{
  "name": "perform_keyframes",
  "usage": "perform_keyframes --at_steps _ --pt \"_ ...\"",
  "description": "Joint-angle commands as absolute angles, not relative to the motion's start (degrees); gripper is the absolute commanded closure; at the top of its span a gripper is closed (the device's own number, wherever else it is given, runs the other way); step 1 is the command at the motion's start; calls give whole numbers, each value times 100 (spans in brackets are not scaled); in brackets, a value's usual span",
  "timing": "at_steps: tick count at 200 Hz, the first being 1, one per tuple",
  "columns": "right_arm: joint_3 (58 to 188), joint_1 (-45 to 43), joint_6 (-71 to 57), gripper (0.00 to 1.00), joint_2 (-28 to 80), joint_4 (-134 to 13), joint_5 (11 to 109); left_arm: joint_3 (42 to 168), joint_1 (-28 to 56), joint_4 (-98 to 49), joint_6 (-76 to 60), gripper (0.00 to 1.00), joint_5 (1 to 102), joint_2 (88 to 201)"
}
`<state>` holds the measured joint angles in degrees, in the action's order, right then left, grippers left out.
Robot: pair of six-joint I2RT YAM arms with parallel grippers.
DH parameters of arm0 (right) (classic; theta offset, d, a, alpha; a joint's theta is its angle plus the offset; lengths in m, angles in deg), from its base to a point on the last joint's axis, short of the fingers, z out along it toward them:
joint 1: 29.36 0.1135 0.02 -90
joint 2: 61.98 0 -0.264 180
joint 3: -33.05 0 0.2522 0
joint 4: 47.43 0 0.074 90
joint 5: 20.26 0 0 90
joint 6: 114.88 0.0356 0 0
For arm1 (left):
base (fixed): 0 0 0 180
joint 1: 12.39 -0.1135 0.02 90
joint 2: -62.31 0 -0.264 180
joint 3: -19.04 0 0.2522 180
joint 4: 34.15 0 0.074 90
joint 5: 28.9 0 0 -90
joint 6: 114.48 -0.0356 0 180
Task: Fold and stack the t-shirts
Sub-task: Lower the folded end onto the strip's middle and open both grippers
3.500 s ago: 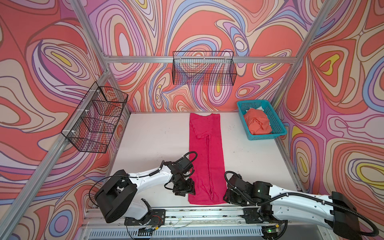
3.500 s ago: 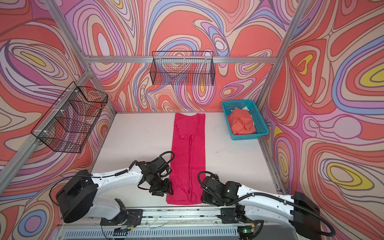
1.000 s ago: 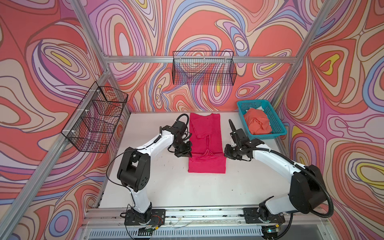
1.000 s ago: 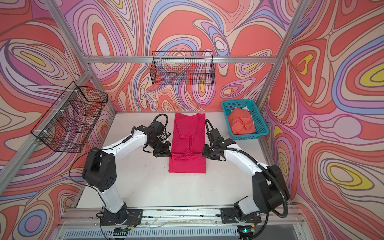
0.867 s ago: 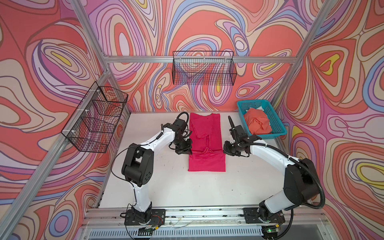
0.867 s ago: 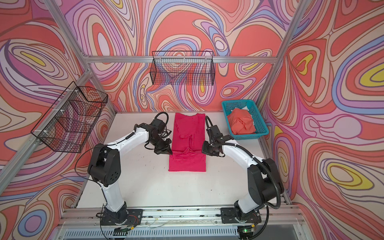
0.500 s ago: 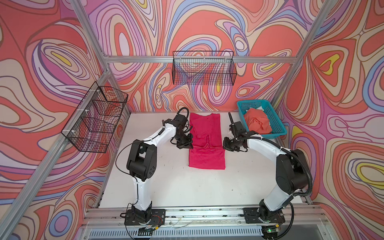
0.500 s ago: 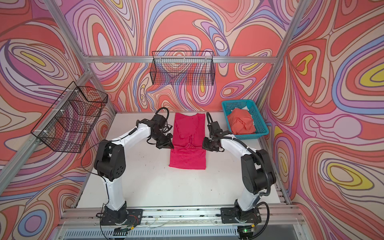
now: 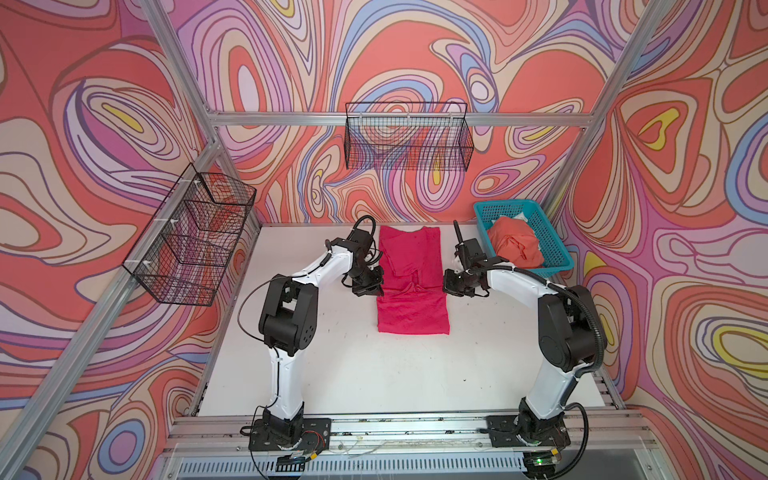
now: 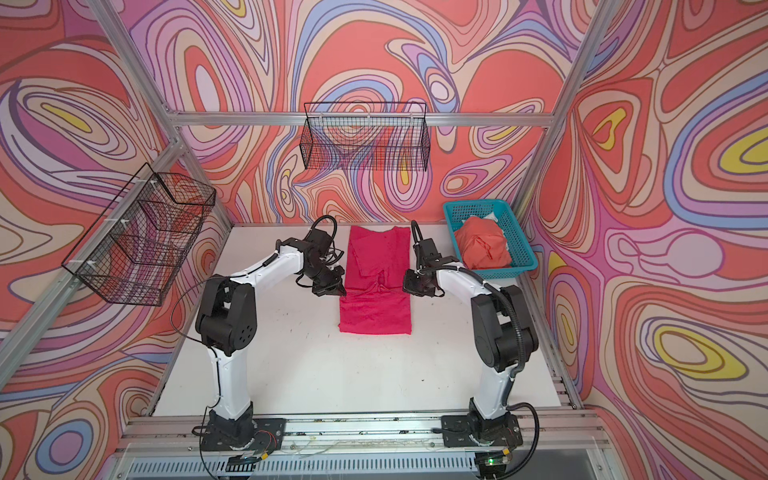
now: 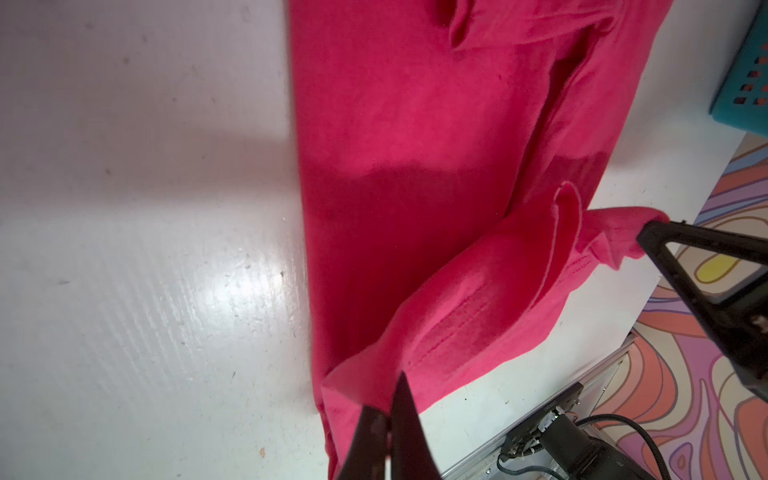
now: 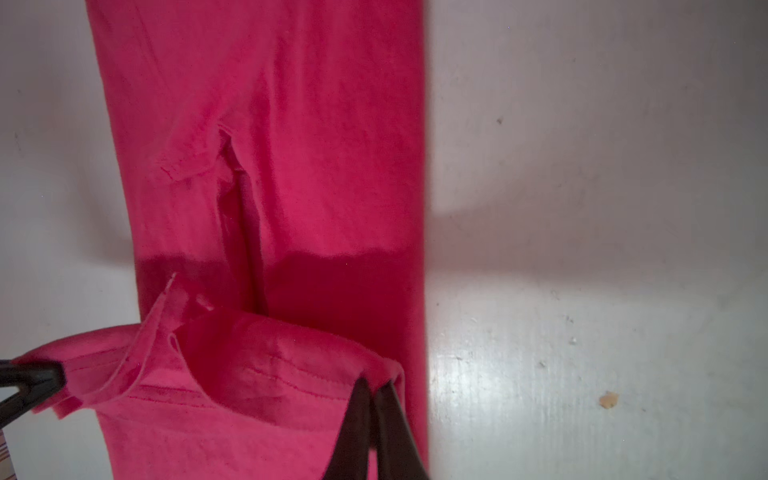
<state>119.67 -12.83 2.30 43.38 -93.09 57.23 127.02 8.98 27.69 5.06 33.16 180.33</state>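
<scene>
Bare table surrounds the magenta t-shirt; left gripper and right gripper, jaws clamped, each pinch one corner of its raised hem.

Swirly walls (coral, lilac, blue, yellow) close in a white worktop, with black wire baskets hung on a silver frame.

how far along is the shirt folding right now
Done: the magenta shirt lies folded into a narrow strip. In hand: the left gripper and right gripper are each shut on a hem corner, with that end doubled back over the strip. Left: lay the fold down, then fold the orange shirt, bunched in the teal basket, and stack the two.
</scene>
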Motion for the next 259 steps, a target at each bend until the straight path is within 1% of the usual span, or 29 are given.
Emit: perform_keyframes --at_steps 1,88,155,165,170,177,182,196,203,224,240,259 --pt "12055 -1344 136 100 4454 -9170 5770 12881 862 2734 437 100 3494 18225" --pt "12108 -1389 170 100 4593 -9085 5849 13181 857 2694 391 100 3518 18568" --pt "12126 -1397 191 100 4674 -9037 5873 13098 822 2567 426 100 3615 18672" --pt "12134 -1390 195 100 4670 -9037 5884 13085 809 2526 443 87 3626 18637" --pt "12143 -1398 202 100 4661 -9037 5880 13067 806 2488 473 78 3631 18600" --pt "12143 -1390 206 92 4618 -9044 5892 13033 800 2432 491 64 3662 18506" --pt "12144 -1390 225 88 4574 -9037 5901 13020 800 2395 510 56 3697 18422" --pt "12156 -1392 246 75 4398 -9096 5956 12976 800 2307 539 43 3822 18169" --pt "12165 -1389 256 71 4293 -9141 5996 12971 804 2282 527 40 3865 18040" --pt "12061 -1368 378 60 3933 -9247 5988 12870 801 2294 510 37 3951 17652" --pt "11868 -1251 503 55 3593 -9261 5935 12550 826 2264 515 37 3796 17362" --pt "11545 -1001 738 55 3390 -9125 5742 12082 998 2232 458 38 3500 17093"
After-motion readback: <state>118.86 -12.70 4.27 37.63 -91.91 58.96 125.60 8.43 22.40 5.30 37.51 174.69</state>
